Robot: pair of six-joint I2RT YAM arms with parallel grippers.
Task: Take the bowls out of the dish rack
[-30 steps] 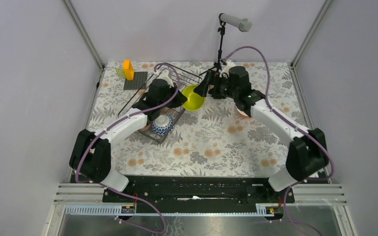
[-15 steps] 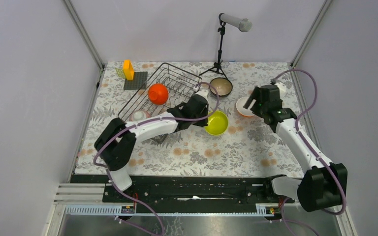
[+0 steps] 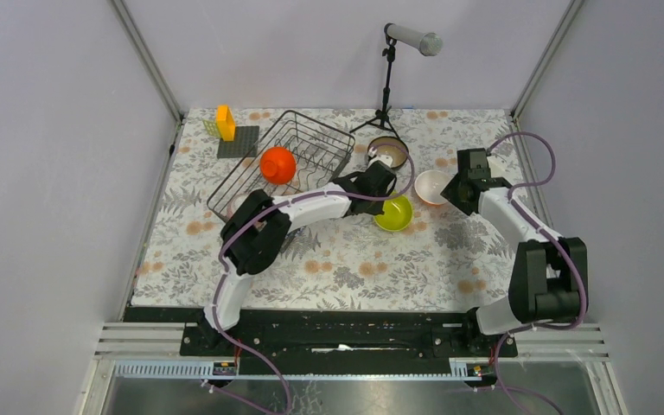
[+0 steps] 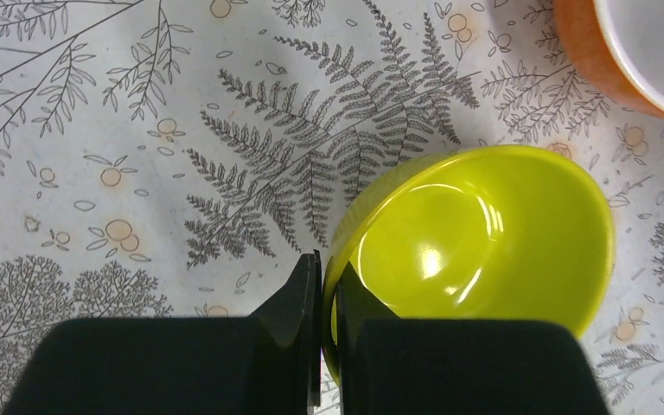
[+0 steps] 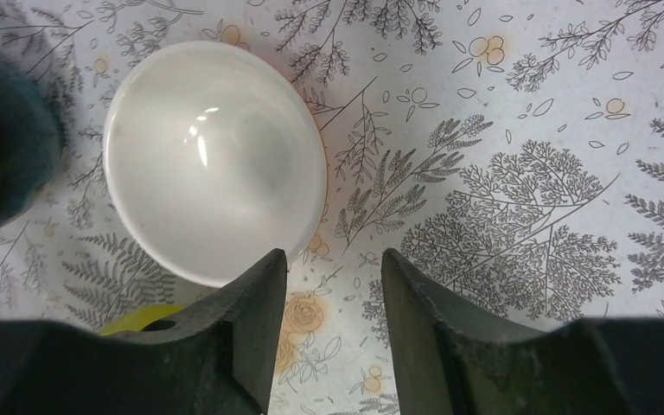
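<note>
The dark wire dish rack (image 3: 311,143) stands at the back left with an orange bowl (image 3: 277,164) upside down in it. My left gripper (image 4: 322,285) is shut on the left rim of the yellow-green bowl (image 4: 484,233), which is right of the rack, low over the flowered cloth (image 3: 393,213). A teal bowl (image 3: 387,152) and an orange bowl with a white inside (image 3: 433,187) sit upright on the cloth behind it. My right gripper (image 5: 333,277) is open with only cloth between its fingers, just beside the white-inside bowl (image 5: 212,160).
A yellow-orange block (image 3: 225,121) stands by a flat dark square plate (image 3: 239,143) at the back left. A tripod with a grey cylinder (image 3: 387,86) rises behind the teal bowl. My left arm stretches across the rack's front corner.
My left arm has carried the yellow-green bowl from the rack rightward and down to the cloth. My right arm has drawn back to the right, and its jaws have narrowed.
</note>
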